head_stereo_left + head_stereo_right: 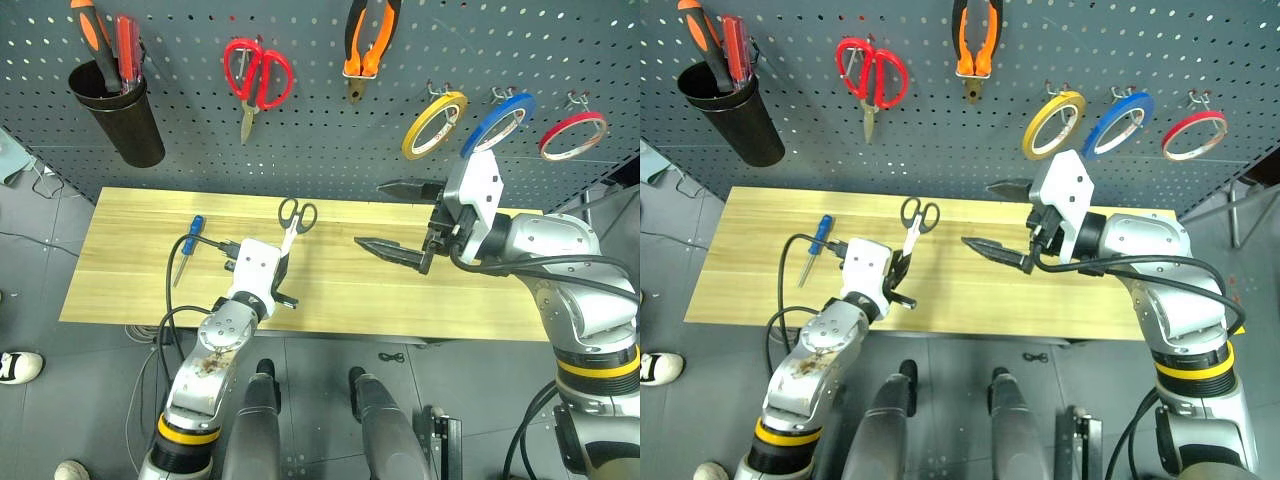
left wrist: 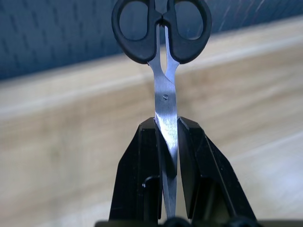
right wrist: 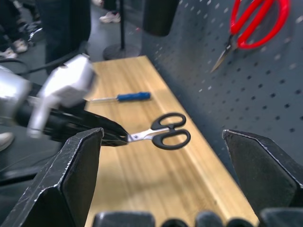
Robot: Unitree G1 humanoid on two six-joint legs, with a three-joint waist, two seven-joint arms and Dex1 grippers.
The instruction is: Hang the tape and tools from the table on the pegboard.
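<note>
Holding the black-handled scissors by the blades, the left hand is pressed together on the steel; in the left wrist view the 2 black fingers clamp the blades while the handle loops point away toward the pegboard. The scissors seem lifted off the worktop, near the middle of the frame. The right hand is spread wide and holds nothing, at center right, just in front of the board.

The step in hand is, I judge, the hanging of the scissors. The next move calls for carrying them up to a free hook and passing 1 handle loop over it, perhaps after giving them to the right hand. The grip on the smooth blades could slip, so a slow motion is better.

Counting the things: on the board hang 3 rolls, the yellow tape, the blue tape and the red tape at the upper right. There is also 1 pair of pliers at the top center, 1 pair of red-handled scissors, and 1 black cup with 2 screwdrivers at the upper left. On the worktop lies 1 blue-handled screwdriver, at center left, not yet hung.
</note>
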